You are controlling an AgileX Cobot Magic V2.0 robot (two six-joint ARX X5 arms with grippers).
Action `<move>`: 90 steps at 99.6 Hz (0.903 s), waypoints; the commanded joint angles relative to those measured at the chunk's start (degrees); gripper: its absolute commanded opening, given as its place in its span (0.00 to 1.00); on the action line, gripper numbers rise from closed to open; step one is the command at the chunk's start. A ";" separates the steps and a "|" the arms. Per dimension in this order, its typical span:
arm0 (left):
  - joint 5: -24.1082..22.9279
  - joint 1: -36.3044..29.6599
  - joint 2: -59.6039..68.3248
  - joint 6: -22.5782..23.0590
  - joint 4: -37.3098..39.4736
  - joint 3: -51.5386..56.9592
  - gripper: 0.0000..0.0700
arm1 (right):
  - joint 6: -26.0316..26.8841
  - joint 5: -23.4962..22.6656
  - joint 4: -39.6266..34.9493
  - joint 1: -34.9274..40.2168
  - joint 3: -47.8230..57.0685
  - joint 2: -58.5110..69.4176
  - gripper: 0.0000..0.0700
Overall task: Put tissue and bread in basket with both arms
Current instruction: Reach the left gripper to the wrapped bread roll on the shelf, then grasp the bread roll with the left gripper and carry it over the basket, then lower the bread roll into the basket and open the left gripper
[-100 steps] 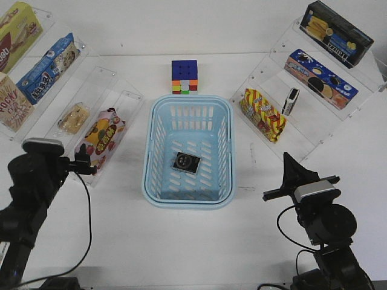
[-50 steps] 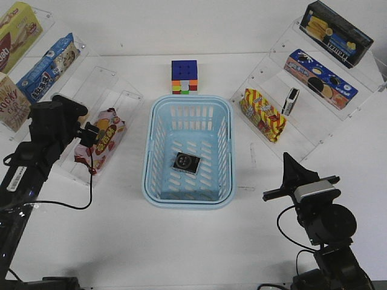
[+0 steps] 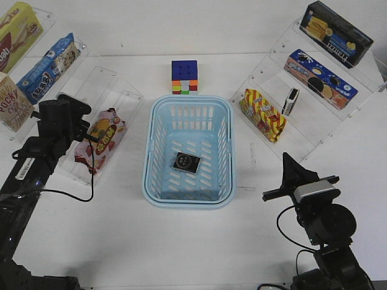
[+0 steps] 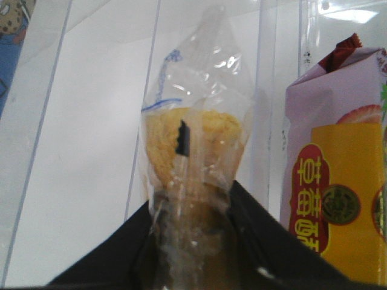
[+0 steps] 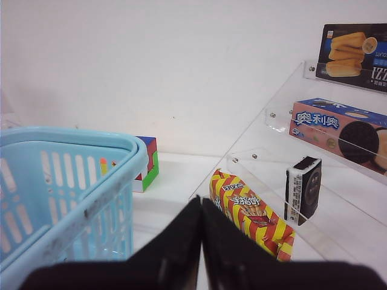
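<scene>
Sitting between the left tool's [image 4: 187, 254] fingers, wrapped bread [image 4: 192, 151], tool clamped on it, right tool [image 5: 201, 232] together.

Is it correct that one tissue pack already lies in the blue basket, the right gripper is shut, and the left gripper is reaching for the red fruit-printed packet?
Not the packet: the left wrist view shows the left gripper around the bread. The rest is correct.
</scene>
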 commanded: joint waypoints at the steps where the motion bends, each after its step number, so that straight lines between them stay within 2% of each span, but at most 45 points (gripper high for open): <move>1: -0.15 -0.66 -1.36 0.15 0.20 2.25 0.00 | 0.48 0.00 0.55 0.28 0.48 0.33 0.00; 9: -0.11 -1.99 -3.76 -1.05 0.07 4.11 0.00 | 0.48 0.00 0.55 0.28 0.48 0.33 0.00; 19: 1.36 -4.94 -7.65 -4.79 -0.26 7.37 0.00 | 0.48 0.00 0.55 0.28 0.48 0.33 0.00; 27: 8.94 -7.28 -10.78 -8.31 -1.03 9.92 0.00 | 0.48 0.02 0.55 0.28 0.48 0.33 0.00; 42: 30.80 -12.20 -14.47 -18.56 0.37 10.86 0.00 | 0.48 0.02 0.55 0.28 0.48 0.33 0.00; 47: 36.33 -14.10 -14.47 -20.46 0.22 10.86 0.00 | 0.48 0.02 0.55 0.28 0.48 0.33 0.00; 53: 39.30 -16.76 -13.84 -21.66 -0.63 10.86 0.00 | 0.48 0.00 0.55 0.28 0.48 0.33 0.00; 65: 39.34 -22.64 -10.93 -21.62 -4.31 10.86 0.02 | 0.48 0.00 0.55 0.28 0.48 0.33 0.00; 69: 39.34 -24.37 -9.57 -21.64 -5.40 10.86 0.09 | 0.48 0.00 0.55 0.28 0.48 0.33 0.00; 80: 39.32 -27.78 -5.73 -21.62 -6.27 10.86 0.46 | 0.48 0.02 0.55 0.28 0.48 0.33 0.00; 85: 39.32 -28.33 -4.72 -21.59 -6.25 10.86 0.55 | 0.46 0.02 0.52 0.28 0.48 0.33 0.00; 90: 39.32 -28.52 -4.15 -21.62 -6.27 10.86 0.58 | 0.44 0.02 0.55 0.28 0.48 0.33 0.00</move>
